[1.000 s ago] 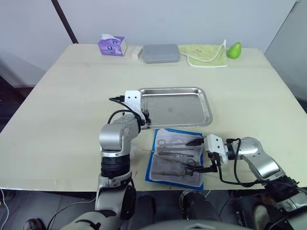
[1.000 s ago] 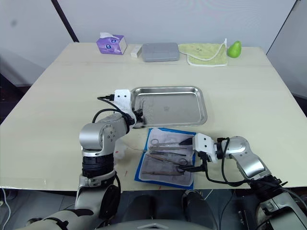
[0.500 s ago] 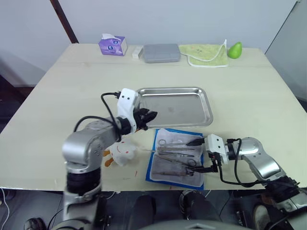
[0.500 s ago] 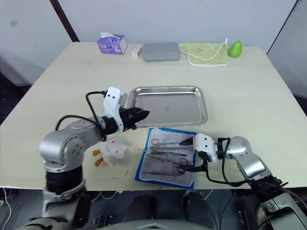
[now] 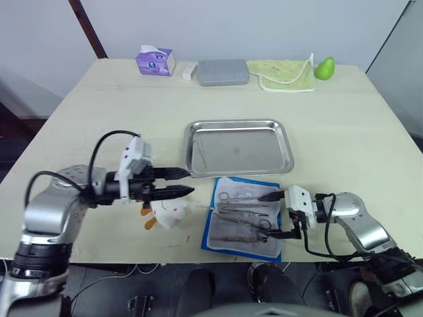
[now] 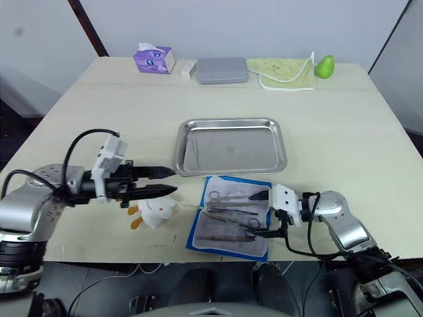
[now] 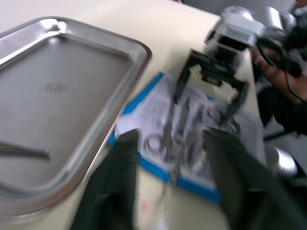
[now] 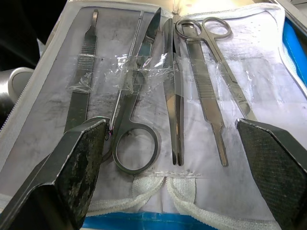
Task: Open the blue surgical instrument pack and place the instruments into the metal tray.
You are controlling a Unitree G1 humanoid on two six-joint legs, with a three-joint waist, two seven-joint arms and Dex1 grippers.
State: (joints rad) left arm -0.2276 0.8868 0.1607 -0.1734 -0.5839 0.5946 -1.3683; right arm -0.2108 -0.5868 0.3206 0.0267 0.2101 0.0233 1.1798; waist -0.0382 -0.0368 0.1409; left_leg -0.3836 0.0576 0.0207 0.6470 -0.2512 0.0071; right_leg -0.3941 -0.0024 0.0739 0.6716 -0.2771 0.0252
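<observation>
The blue surgical instrument pack (image 5: 243,215) lies open at the table's front edge, pale inside facing up. Several instruments (image 8: 144,96) lie in it side by side: scissors, forceps and tweezers, some under a clear film. My right gripper (image 5: 276,214) is open at the pack's right edge, its fingers (image 8: 72,172) straddling the instruments' handle ends without touching them. The metal tray (image 5: 284,148) sits just behind the pack, and one slender instrument (image 7: 24,151) lies in it. My left gripper (image 5: 182,182) is open and empty, hovering left of the pack and pointing toward it.
A small white toy animal (image 5: 166,211) lies on the table under my left gripper. Along the far edge stand a purple tissue box (image 5: 155,63), a grey box (image 5: 223,72), a green cloth (image 5: 281,74) and a green pear (image 5: 323,68).
My left arm has swung from the tray's near-left corner back toward me and up, uncovering the white toy. The right gripper has stayed at the pack.
</observation>
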